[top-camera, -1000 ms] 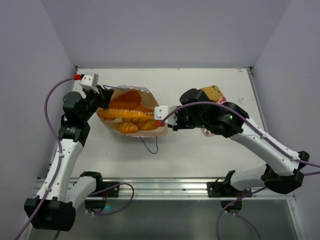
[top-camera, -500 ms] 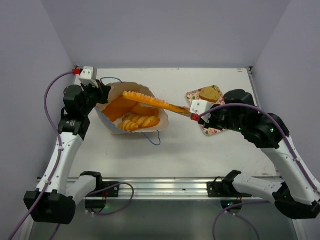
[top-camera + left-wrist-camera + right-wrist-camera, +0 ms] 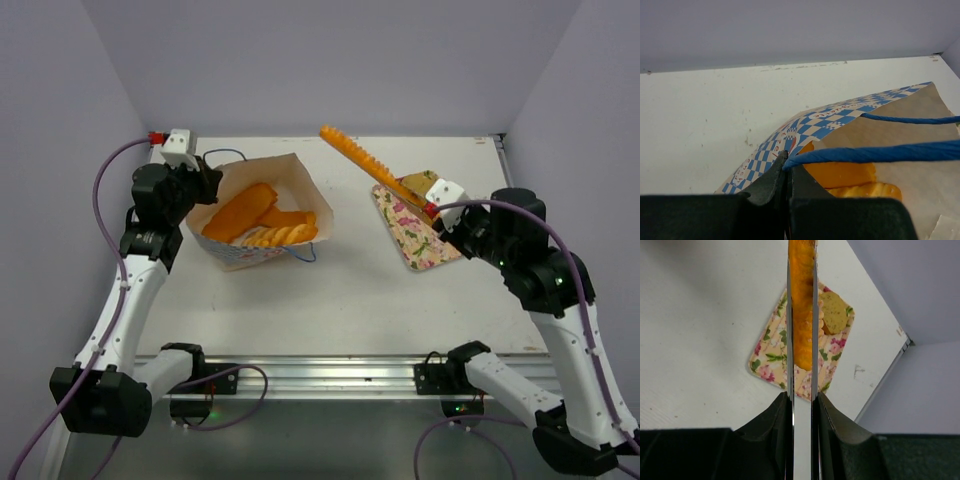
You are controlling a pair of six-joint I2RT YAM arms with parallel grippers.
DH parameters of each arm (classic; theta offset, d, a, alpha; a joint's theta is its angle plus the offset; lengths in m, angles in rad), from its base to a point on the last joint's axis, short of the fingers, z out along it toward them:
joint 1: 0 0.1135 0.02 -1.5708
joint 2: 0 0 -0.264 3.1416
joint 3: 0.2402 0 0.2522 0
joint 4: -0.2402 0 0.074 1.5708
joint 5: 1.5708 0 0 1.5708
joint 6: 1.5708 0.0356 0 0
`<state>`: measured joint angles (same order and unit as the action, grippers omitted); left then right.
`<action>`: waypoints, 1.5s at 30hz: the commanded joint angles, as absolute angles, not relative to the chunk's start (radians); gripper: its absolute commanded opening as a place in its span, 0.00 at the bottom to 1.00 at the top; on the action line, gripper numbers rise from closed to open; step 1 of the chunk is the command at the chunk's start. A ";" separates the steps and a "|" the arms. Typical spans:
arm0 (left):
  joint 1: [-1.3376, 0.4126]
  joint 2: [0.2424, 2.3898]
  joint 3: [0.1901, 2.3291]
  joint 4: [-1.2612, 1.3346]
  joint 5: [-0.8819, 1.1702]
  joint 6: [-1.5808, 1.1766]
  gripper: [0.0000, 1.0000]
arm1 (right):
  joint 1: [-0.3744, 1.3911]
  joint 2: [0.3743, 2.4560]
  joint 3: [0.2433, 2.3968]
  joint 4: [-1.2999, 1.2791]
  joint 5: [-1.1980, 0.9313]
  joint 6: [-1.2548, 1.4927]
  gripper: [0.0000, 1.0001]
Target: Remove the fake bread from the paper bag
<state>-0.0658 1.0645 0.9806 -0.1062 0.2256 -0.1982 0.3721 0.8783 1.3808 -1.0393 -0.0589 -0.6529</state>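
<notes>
1. Paper bag (image 3: 240, 254) resting on the table (image 3: 350, 300), mouth gaping wide, checkered band along its near side.
2. Inside the paper bag: three pieces of fake bread, two smooth orange ones (image 3: 238, 212) and, just beside them toward the near right, a twisted golden one (image 3: 285, 236). Smooth and twisted bread partly visible past the bag's edge in the left wrist view.
3. Left gripper (image 3: 203, 186) at the paper bag's far-left rim, jaws pressed together on the blue cord handle (image 3: 875, 153) where the cord meets the paper.
4. Right gripper (image 3: 433, 208) well to the right of the paper bag, raised off the table, clamped on one end of a long ridged loaf (image 3: 362, 160).
5. Long ridged loaf wholly outside the paper bag and apart from it, slanting away from the fingers with its free end toward the bag's far-right side.
6. Floral tray (image 3: 425, 250) flat on the table, right of the paper bag and well apart from it.
7. Round bun (image 3: 834, 312) lying on the tray, at the end farther back; gripped end of the long loaf above the tray in the right wrist view.
</notes>
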 commanded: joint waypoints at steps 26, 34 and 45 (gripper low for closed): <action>-0.060 0.977 0.891 -0.055 0.336 -0.199 0.00 | -0.061 1.057 0.905 -0.577 -0.074 -1.005 0.02; -0.060 0.968 0.881 -0.061 0.333 -0.190 0.00 | -0.103 1.058 0.858 -0.546 -0.090 -1.110 0.04; -0.061 0.959 0.874 -0.060 0.337 -0.186 0.00 | -0.118 1.092 0.818 -0.503 -0.084 -1.164 0.20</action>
